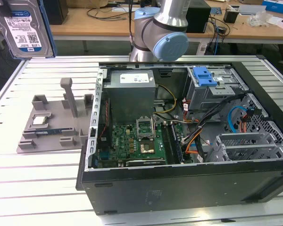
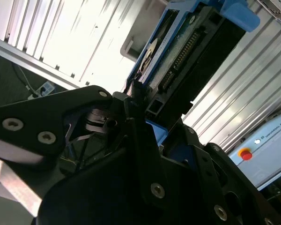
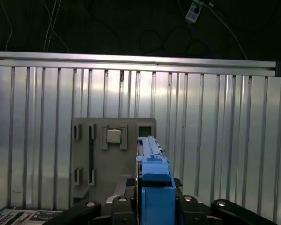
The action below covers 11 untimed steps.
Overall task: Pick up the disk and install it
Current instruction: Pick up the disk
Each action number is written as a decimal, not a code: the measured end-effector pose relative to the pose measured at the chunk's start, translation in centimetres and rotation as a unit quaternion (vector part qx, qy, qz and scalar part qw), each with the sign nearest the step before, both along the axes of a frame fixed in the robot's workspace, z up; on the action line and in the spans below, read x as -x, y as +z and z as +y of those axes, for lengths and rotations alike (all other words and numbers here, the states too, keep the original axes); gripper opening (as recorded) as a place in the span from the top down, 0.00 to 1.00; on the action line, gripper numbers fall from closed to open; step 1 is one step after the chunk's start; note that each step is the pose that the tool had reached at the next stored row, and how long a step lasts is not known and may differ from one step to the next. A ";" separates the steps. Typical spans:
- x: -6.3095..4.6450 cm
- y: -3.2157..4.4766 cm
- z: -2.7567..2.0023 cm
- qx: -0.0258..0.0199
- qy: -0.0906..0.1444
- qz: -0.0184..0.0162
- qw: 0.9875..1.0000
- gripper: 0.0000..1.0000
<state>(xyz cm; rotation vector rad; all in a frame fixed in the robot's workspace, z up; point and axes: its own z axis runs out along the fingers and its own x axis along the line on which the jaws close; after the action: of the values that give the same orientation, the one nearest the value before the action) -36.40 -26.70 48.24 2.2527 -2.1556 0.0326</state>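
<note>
High over the ribbed aluminium table (image 1: 37, 188), well apart from the open black computer case (image 1: 179, 193), my gripper (image 2: 154, 117) is clenched on the flat silver disk (image 1: 22, 28) in its blue plastic frame. I grasp it at one end, I judge, so that the connector edge is free, with the grey plastic holder (image 3: 113, 154) far below.

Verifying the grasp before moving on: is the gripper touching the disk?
Touching. In the second wrist view the gripper clamps the disk, a black finger pressed against its blue frame with no gap.
</note>
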 end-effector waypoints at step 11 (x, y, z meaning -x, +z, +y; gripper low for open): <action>0.0 2.74 0.02 0.000 0.000 0.000 1.000 0.63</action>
<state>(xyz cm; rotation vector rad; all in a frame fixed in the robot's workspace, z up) -36.40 -26.68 50.98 2.2528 -2.1556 0.0327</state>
